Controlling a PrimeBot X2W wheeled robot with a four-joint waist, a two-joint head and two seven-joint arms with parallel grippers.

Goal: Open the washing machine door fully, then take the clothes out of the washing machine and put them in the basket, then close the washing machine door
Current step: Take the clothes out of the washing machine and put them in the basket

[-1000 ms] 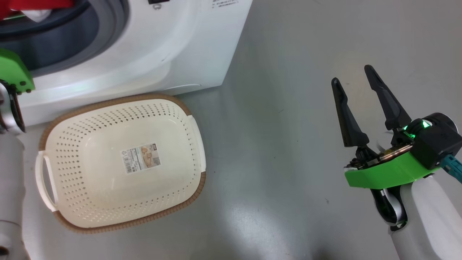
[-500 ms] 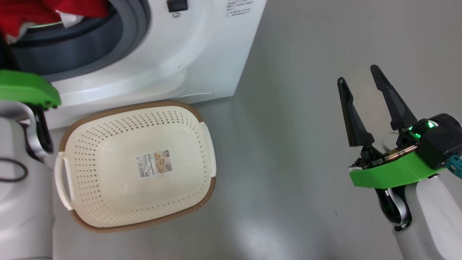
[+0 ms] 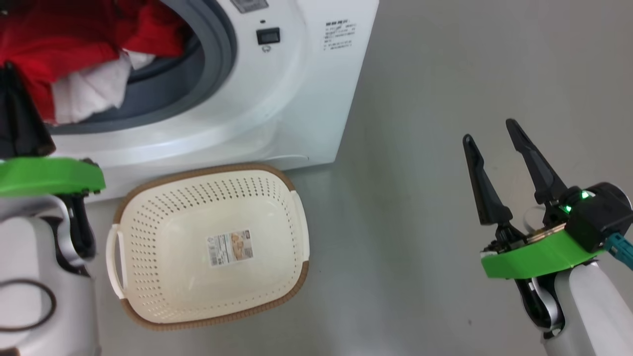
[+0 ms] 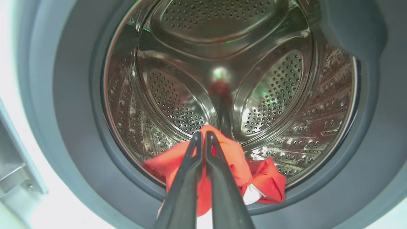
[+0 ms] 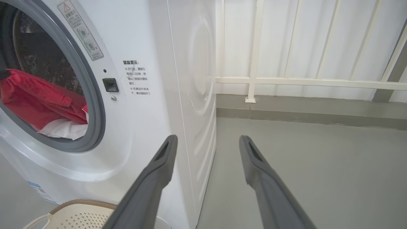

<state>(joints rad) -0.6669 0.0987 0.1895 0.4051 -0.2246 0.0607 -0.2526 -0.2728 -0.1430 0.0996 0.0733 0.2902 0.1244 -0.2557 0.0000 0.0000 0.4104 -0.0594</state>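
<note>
Glossy perforated steel drum (image 4: 222,31), soft red clothes (image 4: 233,156), matt plastic basket (image 3: 158,277).

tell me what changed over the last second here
The head camera shifted, showing more of the big white front-loading washing machine. The left gripper, shut on the bright red soft clothes, has drawn back toward the robot, dragging them to the drum mouth. The right gripper stayed open and empty; the cream perforated plastic basket stayed put, empty.

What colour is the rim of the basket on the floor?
Brown, with a woven look, around the cream perforated basket; clearest in the head view.
</note>
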